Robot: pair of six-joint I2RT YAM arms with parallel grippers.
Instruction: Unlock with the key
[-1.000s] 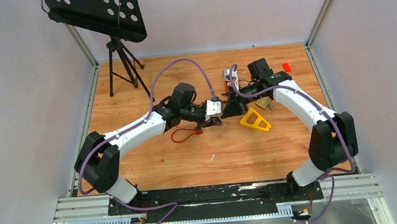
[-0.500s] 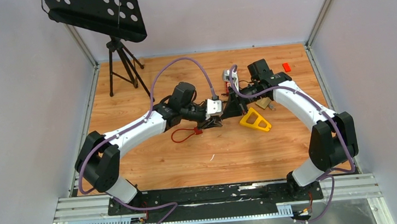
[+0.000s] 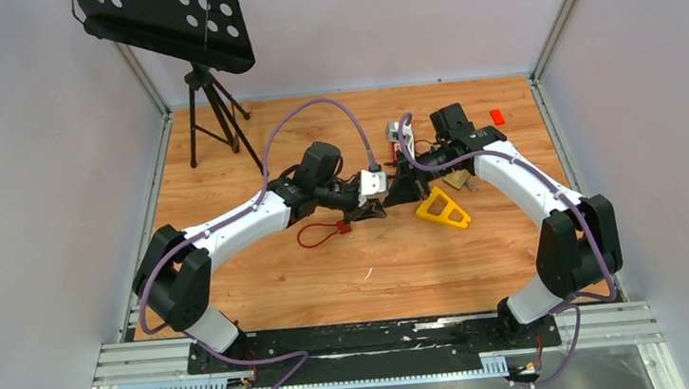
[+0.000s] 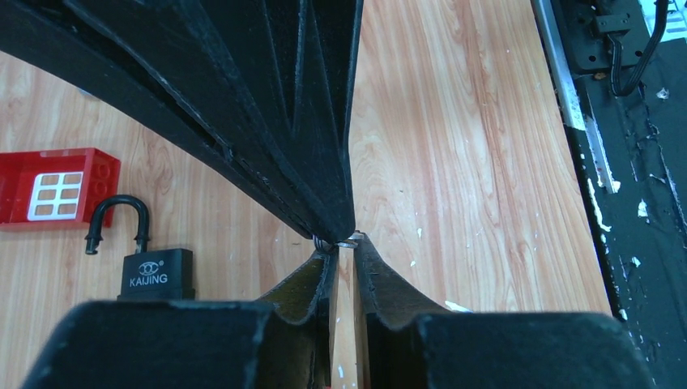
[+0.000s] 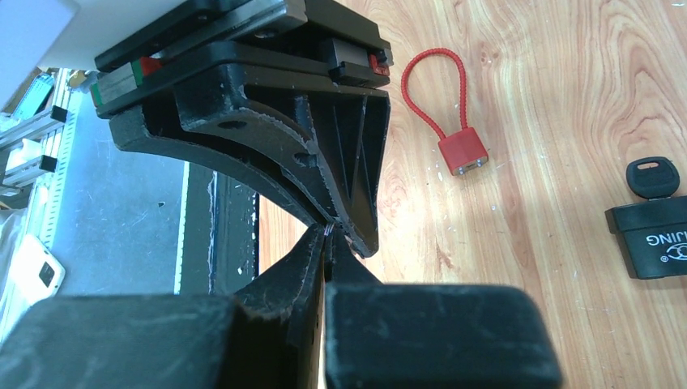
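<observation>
Right claw (image 5: 326, 237) is clamped shut, tips meeting the left claw (image 4: 343, 243), whose fingers sit a sliver apart; can't tell what's pinched, if anything. Black padlock (image 5: 656, 243) lies nearby on the surface (image 5: 526, 81), key (image 5: 652, 177) at its end. Whoever takes that key: grip the head square, twist slowly.

Black padlock (image 4: 154, 275) lies flat, shackle open, key (image 5: 652, 177) at base.

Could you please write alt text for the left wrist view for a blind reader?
The left claw meets the right claw tip to tip over a wooden table, a small metal piece between them. At lower left, a black KAIJING padlock with open shackle lies near a red block.
</observation>
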